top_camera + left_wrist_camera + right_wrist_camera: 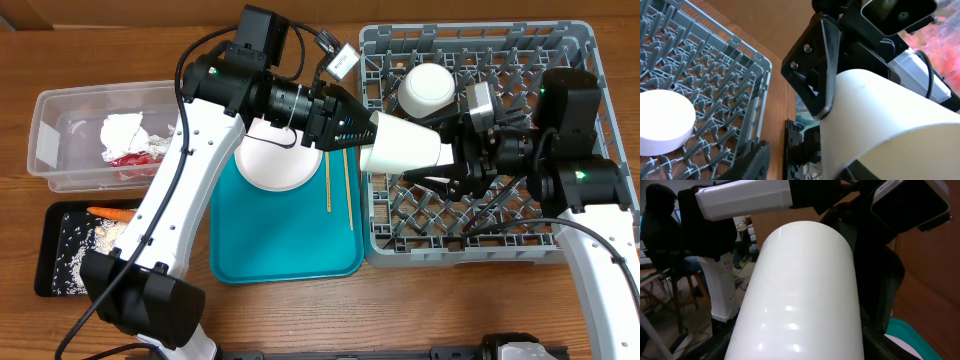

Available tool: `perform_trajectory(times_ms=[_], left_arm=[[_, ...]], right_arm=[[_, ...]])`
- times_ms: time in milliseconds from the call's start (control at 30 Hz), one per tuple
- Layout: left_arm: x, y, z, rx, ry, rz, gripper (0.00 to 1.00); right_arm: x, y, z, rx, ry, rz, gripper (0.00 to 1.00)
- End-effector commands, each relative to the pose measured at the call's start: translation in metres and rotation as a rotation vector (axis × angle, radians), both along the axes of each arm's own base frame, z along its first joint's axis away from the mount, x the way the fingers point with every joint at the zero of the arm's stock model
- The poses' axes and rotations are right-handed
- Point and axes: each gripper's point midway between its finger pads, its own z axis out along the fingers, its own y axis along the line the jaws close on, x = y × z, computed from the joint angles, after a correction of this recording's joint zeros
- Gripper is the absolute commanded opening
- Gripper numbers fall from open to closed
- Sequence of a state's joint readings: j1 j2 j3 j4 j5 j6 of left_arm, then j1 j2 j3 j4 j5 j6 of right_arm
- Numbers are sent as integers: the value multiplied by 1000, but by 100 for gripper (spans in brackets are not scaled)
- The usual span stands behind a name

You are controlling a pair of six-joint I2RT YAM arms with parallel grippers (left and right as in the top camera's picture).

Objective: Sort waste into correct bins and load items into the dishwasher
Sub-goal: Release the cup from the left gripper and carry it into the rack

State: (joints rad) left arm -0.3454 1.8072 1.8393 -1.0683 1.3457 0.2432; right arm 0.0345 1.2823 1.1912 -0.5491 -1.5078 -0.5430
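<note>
The white cup [405, 145] hangs on its side above the left edge of the grey dishwasher rack [480, 225], between both grippers. My right gripper [452, 160] is shut on it, and the right wrist view shows its dark fingers pressed against both sides of the cup [800, 295]. My left gripper [362, 128] is open at the cup's other end. In the left wrist view one finger [757, 160] stands clear of the cup [890, 120] and the other sits inside its mouth. A whitish bowl [428, 90] rests upside down in the rack. The pink plate [278, 165] lies on the teal tray.
The clear tub [60, 130] at the left holds a white napkin [125, 130] and a red wrapper [130, 158]. The black tray [50, 250] holds a carrot [112, 212] and rice [105, 235]. Two chopsticks [328, 180] lie on the teal tray [290, 250].
</note>
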Motion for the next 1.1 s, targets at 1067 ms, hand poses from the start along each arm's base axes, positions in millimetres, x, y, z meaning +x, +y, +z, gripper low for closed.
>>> perform_trajectory(times_ms=[1067], left_arm=[[55, 38, -50, 289, -6, 262, 48]], right_arm=[[133, -75, -41, -188, 388, -982, 34]])
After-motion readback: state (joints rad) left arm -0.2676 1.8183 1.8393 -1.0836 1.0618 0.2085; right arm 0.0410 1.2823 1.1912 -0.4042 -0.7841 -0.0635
